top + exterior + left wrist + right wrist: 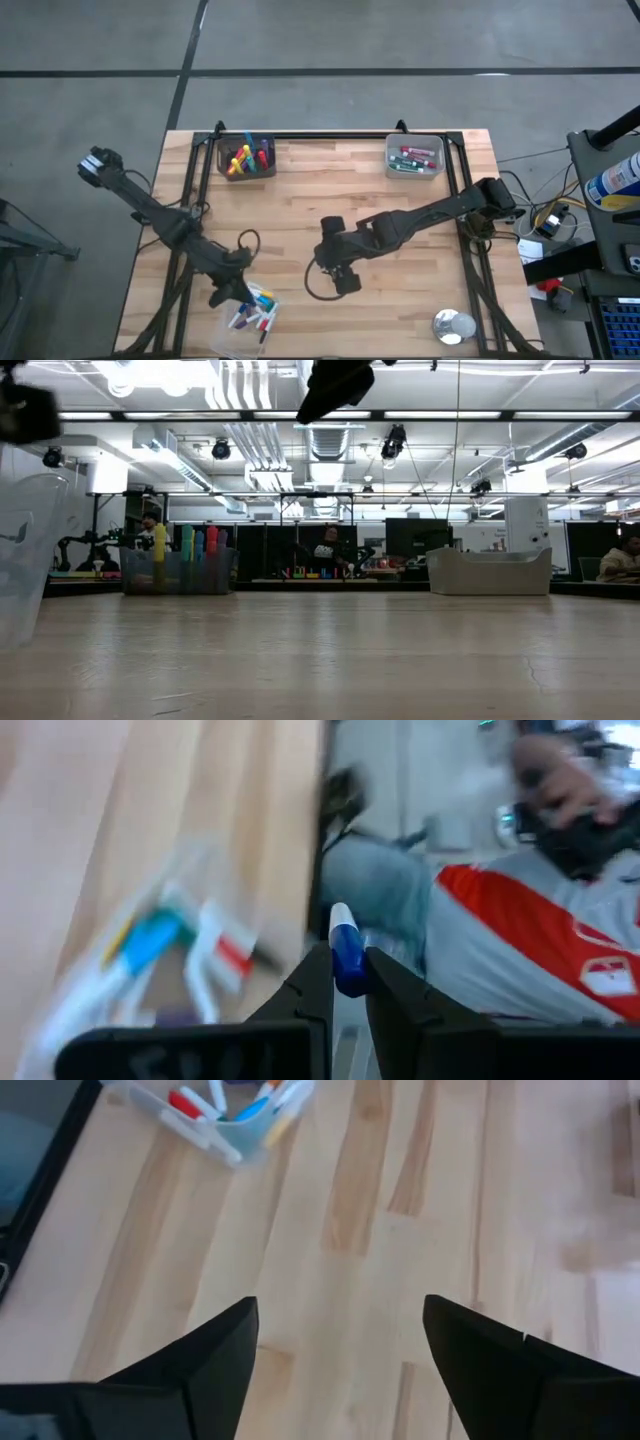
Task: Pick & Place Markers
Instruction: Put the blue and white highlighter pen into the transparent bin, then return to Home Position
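My left arm runs diagonally from the table's far left corner toward the near edge, its left gripper [233, 290] poised just beside and partly over a clear tray [262, 327] at the near edge. In the left wrist view its fingers [316, 982] are clenched on a blue-capped marker [345, 952], which stands up between them, white end out past the tips.

My right arm reaches in from the right side, elbow near the table's right rail, forearm stretched toward the middle. The right gripper [343, 277] hangs over bare wood near the table's centre, jaws spread wide and released, nothing between them; the right wrist view shows planks below its fingers [218, 1348].

I count three containers: the clear tray beside my left gripper, a dark bin [222, 160] at the far edge ahead of the left arm, and a pale bin [390, 166] at the far edge ahead of the right arm. The loose markers in the tray [256, 310] number roughly six; I cannot give an exact figure. The dark bin holds several upright markers, the pale bin several lying flat. One round metal lid [454, 325] sits near the right arm's side of the near edge.
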`<action>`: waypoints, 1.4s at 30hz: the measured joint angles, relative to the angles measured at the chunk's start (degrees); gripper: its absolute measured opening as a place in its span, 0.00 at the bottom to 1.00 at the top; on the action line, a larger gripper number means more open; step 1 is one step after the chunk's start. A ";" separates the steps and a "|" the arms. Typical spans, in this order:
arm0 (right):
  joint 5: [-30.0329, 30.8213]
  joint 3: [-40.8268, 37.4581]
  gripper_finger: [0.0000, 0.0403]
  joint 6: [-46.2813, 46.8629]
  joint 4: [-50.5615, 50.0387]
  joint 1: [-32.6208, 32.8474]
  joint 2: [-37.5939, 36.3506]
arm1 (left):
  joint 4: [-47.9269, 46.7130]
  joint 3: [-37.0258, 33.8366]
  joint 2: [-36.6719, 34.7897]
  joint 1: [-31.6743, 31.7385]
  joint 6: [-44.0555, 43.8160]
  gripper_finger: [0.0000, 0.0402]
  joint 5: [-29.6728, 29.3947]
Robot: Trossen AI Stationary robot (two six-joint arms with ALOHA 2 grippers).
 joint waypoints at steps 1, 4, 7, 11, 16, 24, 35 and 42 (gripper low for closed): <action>0.05 -0.32 0.69 0.05 0.01 -0.02 -0.06 | -1.81 0.00 0.56 -0.25 -3.05 0.10 1.10; 0.04 -1.07 0.68 0.06 -0.01 0.00 -0.08 | -6.53 0.00 2.97 -1.31 -12.38 0.10 6.13; 0.04 -1.35 0.66 0.06 0.02 0.00 -0.08 | -9.30 0.00 5.56 -1.58 -17.73 0.10 8.11; 0.06 -1.39 0.65 0.05 0.15 -0.02 -0.08 | -6.52 0.00 8.27 -1.55 -22.28 0.11 7.82; 0.04 -1.84 0.65 0.05 0.16 0.24 -0.11 | -3.50 0.00 8.97 -1.52 -22.25 0.24 7.45; 0.03 -3.42 0.65 3.31 -0.20 0.35 -0.11 | -4.03 0.00 8.47 -1.40 -19.54 0.43 9.31; 2.15 -4.26 0.23 3.51 0.40 -0.83 -0.11 | -3.71 0.02 7.38 -0.55 -10.11 0.43 1.97; 1.55 -7.84 0.03 0.22 7.71 -3.22 -0.11 | -3.13 0.00 6.25 3.38 5.07 0.17 -4.83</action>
